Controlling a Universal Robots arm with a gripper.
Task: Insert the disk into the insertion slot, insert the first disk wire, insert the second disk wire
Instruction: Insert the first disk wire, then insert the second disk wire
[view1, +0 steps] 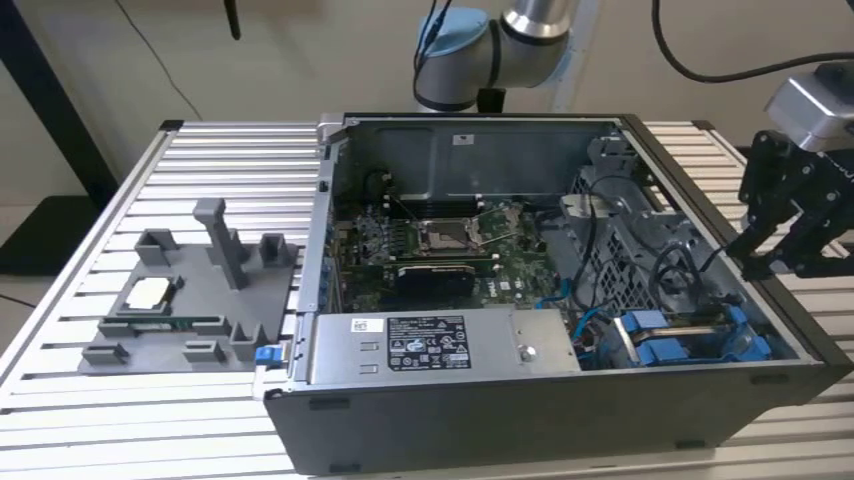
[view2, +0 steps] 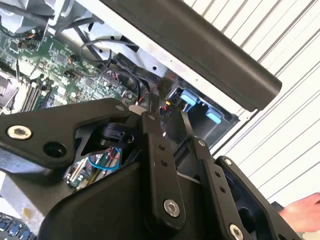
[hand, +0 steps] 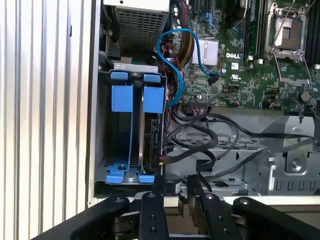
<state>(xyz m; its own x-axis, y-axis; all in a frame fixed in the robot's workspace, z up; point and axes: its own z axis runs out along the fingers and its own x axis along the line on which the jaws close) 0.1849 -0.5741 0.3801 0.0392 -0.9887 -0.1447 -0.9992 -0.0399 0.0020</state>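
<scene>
Ribbed metal tabletop (view1: 227, 150) bears a grey case (view1: 534, 420); near its blue-railed insertion slot (hand: 117, 145) hangs the black gripper (hand: 175, 182), narrowly parted.

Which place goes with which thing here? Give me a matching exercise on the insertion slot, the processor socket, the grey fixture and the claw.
Things:
1. insertion slot
2. processor socket
3. grey fixture
4. claw

Places:
A. on the slatted table, at the exterior view's left of the case
B. in the air by the case wall at the exterior view's right
C. middle of the green board
D. inside the case, at the exterior view's right, with blue rails

Pairs: 1-D, 2-C, 3-A, 4-B.
</scene>
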